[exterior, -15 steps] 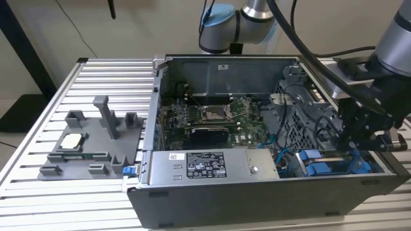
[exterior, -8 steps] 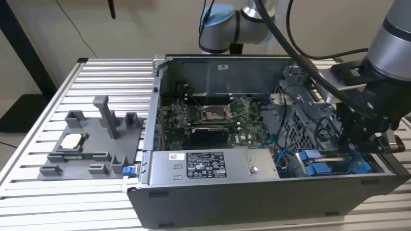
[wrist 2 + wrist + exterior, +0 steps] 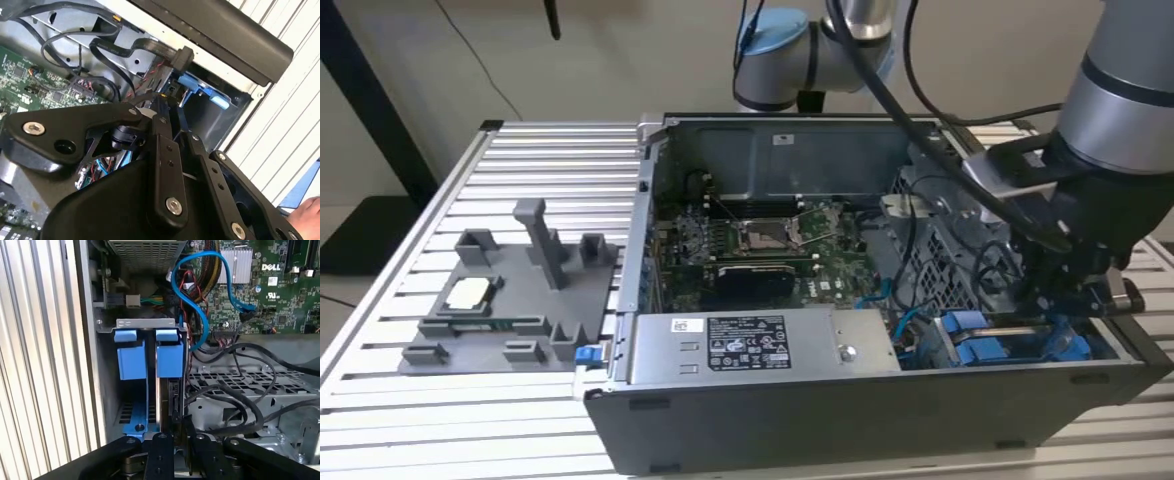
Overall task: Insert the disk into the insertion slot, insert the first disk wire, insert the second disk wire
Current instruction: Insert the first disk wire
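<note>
My arm reaches down into the open computer case (image 3: pixel 854 420), and the gripper (image 3: pixel 1067 315) sits low in the corner at the exterior view's right, right over the drive slot (image 3: pixel 147 324). In the first wrist view the disk (image 3: pixel 165 400) stands on edge inside that slot, its blue frame side by side with a second blue frame (image 3: pixel 131 357), and the gripper (image 3: pixel 179 435) hangs just at the disk's near end. The gripper is nearly together, but I cannot tell from here whether it is clamped on anything. A blue cable (image 3: pixel 200 315) loops from the circuit board (image 3: pixel 280 300) down beside the slot, and a bundle of black cables (image 3: pixel 235 395) lies over the metal cage next to it. In the second wrist view a flat black cable with its plug (image 3: pixel 182 57) hangs loose above the blue frame (image 3: pixel 200 90). The silver power box (image 3: pixel 747 345) lies along the case's front edge. A grey tray with posts (image 3: pixel 494 300) rests on the slatted table (image 3: pixel 520 160), right beside the case. A person's hand (image 3: pixel 307 215) shows at the table's edge.
</note>
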`<state>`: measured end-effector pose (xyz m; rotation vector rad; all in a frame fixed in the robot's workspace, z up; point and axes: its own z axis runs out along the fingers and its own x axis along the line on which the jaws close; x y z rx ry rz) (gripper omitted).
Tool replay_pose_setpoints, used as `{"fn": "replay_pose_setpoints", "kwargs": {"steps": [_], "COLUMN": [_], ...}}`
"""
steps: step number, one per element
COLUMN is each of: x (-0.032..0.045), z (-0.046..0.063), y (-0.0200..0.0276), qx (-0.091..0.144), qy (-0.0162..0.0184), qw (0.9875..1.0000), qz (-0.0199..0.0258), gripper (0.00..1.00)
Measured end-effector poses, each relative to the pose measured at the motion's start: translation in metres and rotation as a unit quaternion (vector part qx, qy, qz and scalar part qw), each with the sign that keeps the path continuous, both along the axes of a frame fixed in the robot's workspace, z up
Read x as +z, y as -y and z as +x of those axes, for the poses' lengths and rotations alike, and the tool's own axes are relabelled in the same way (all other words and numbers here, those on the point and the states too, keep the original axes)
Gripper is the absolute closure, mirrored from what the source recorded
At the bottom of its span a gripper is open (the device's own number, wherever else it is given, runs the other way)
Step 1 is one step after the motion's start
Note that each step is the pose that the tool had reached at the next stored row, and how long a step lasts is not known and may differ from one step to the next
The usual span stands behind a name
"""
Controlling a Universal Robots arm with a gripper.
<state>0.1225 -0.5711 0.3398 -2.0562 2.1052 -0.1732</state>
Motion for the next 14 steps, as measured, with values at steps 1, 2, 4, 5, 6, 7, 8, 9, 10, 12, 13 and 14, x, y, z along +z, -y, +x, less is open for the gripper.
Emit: {"fn": "replay_pose_setpoints", "kwargs": {"steps": [1, 2, 4, 5, 6, 7, 8, 9, 10, 12, 13, 14], "x": [-0.0009, -0.002, -0.0034, -0.0038, -0.004, -0.0041, -0.0041, -0.0042, -0.0045, -0.0056, -0.0061, -0.0066], "z": [0.0, 0.0, -0.0004, -0.0007, -0.0012, -0.0019, -0.0027, -0.0038, -0.0059, -0.0076, -0.0075, -0.0075], "y": [-0.0006, -0.0007, -0.0008, -0.0008, -0.0008, -0.0007, -0.0007, -0.0008, -0.0013, -0.003, -0.0038, -0.0043], "qx": [0.001, 0.002, 0.002, 0.002, 0.002, 0.002, 0.002, 0.002, 0.002, 0.002, 0.002, 0.002], "qy": [0.004, 0.0067, 0.0081, 0.0083, 0.0085, 0.0086, 0.0088, 0.0091, 0.0096, 0.0113, 0.0122, 0.0129], "qw": [1.0, 1.0, 1.0, 0.9999, 0.9999, 0.9999, 0.9999, 0.9999, 0.9999, 0.9999, 0.9999, 0.9998], "qz": [0.0, -0.0002, -0.0035, -0.0058, -0.0079, -0.0093, -0.0103, -0.0111, -0.0115, -0.0115, -0.0115, -0.0114], "gripper": [0.81, 0.81, 0.81, 0.81, 0.81, 0.81, 0.81, 0.81, 0.81, 0.81, 0.81, 0.81]}}
